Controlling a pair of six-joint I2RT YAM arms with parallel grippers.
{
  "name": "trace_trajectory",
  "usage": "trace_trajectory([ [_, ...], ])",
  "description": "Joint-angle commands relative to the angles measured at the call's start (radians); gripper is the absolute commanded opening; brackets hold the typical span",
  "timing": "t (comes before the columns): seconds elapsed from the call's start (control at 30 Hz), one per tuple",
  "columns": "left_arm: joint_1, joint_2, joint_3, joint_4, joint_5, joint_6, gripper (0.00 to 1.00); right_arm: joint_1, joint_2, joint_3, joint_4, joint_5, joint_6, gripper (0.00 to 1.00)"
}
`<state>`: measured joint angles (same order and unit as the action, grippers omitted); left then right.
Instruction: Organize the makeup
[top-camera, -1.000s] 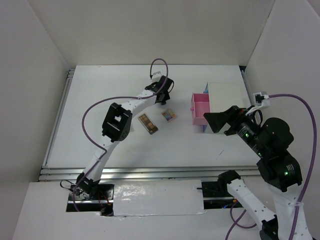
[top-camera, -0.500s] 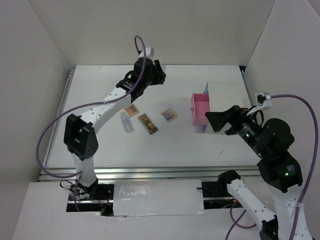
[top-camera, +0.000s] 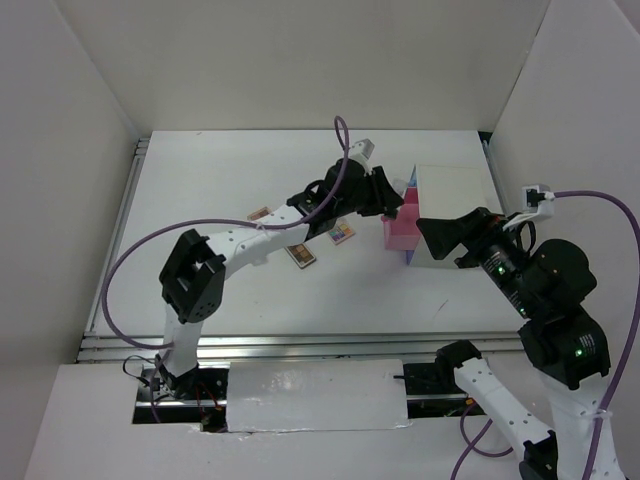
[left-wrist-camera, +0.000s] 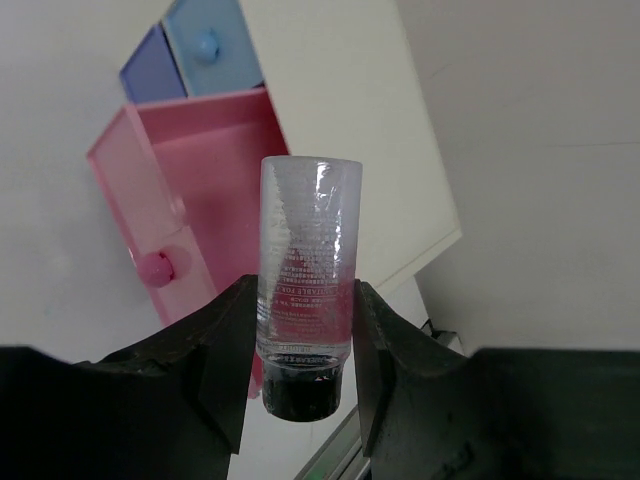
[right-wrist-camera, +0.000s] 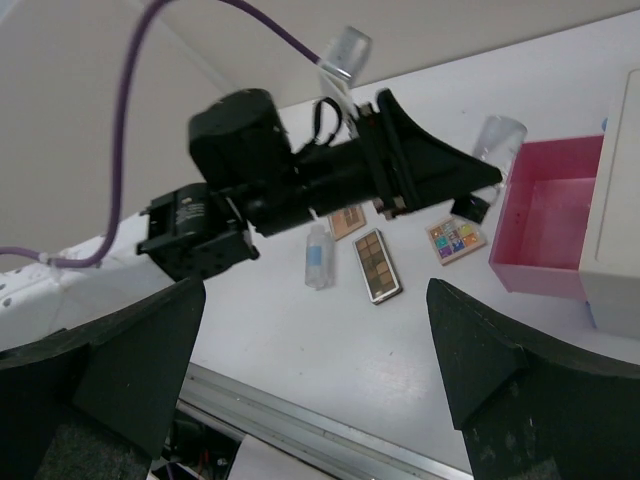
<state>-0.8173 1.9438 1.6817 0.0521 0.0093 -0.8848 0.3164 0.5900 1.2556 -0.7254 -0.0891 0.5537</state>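
The left fingers (left-wrist-camera: 225, 345), clamping the black-capped bottle (left-wrist-camera: 306, 265), have swung over to the pink drawer (left-wrist-camera: 215, 165); right fingers (right-wrist-camera: 130, 350) gape empty.

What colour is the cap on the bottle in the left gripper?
Black cap, best in the left wrist view.

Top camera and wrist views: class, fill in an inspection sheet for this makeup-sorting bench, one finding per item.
Surface: white table, no spills seen.
Job's things: black-capped bottle held up near the open pink drawer; three palettes and a small bottle lie on the table.
Clutter: nothing seen.
Grippers: left gripper shut on the black-capped bottle; right gripper open, empty.
Cables: purple cables loop off both arms.
Surroundings: white box at the table's right; white walls on three sides.
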Motion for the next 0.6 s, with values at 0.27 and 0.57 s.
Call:
trace_trajectory([
  [0.27, -0.026, 0.118, 0.161, -0.014, -0.034, -0.075, 0.38, 0.007, -0.010, 0.068, -0.006, 0.029, -0.029, 1.00],
  [0.57, -0.029, 0.123, 0.204, -0.047, -0.046, -0.063, 0.90, 0.004, -0.002, 0.062, -0.002, 0.023, -0.035, 1.00],
])
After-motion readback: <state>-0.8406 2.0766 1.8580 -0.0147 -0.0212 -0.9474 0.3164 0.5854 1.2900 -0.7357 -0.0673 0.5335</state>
